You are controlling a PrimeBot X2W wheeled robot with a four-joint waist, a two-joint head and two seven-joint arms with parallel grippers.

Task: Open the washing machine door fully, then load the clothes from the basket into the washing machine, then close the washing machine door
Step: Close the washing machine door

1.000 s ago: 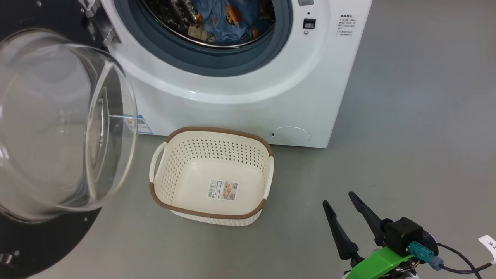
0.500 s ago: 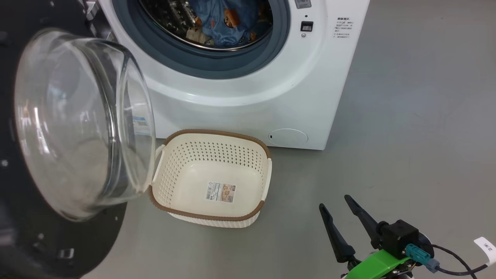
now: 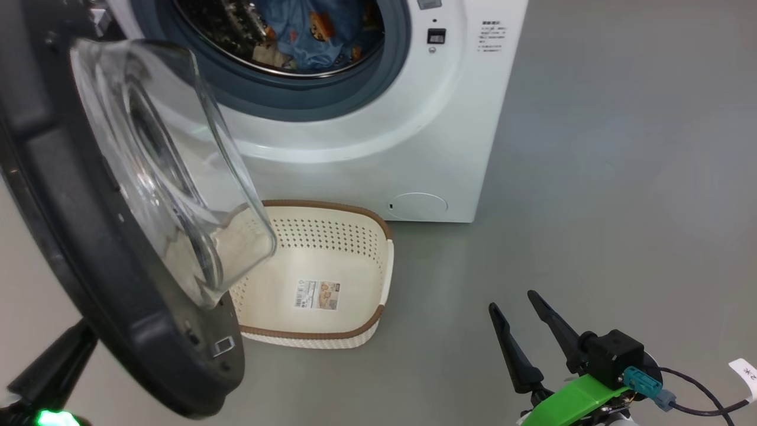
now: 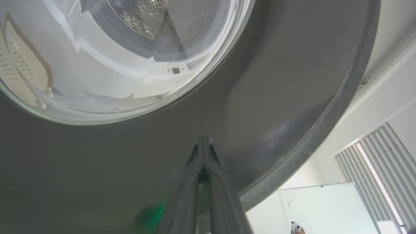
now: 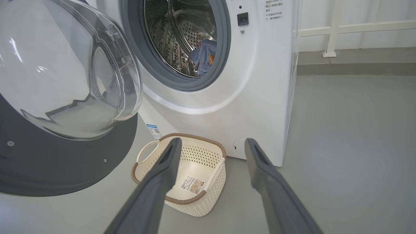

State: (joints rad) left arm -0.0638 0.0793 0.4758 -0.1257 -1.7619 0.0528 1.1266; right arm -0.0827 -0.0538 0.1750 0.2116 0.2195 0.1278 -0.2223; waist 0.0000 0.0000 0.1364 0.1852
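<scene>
Step in hand, as judged: closing the door. Loading looks done.

The clothes (image 3: pixel 301 35) are lying in the drum, top centre of the head frame. The basket (image 3: pixel 378 266) is sitting on the floor at mid-frame, just before the washing machine (image 3: pixel 366 148), carrying no garment.

The washing machine door (image 3: pixel 71 225) is standing partway open at the left of the head frame. Its hinge side is toward the upper left, and its glass bowl (image 3: pixel 177 177) is facing the opening.

The left gripper (image 4: pixel 204 143) is keeping its jaws pressed together on nothing. The tips are pointing straight at the door's dark outer rim, just below the glass at the centre of the left wrist frame. Touching or just off, I cannot tell.

The right gripper (image 3: pixel 513 302) is hovering at the lower right with its jaws spread and empty, well apart from the door.

Judgement: the left arm is sitting nearer, behind the door. The push should be going through the rim toward the opening, up and right in the head frame.
</scene>
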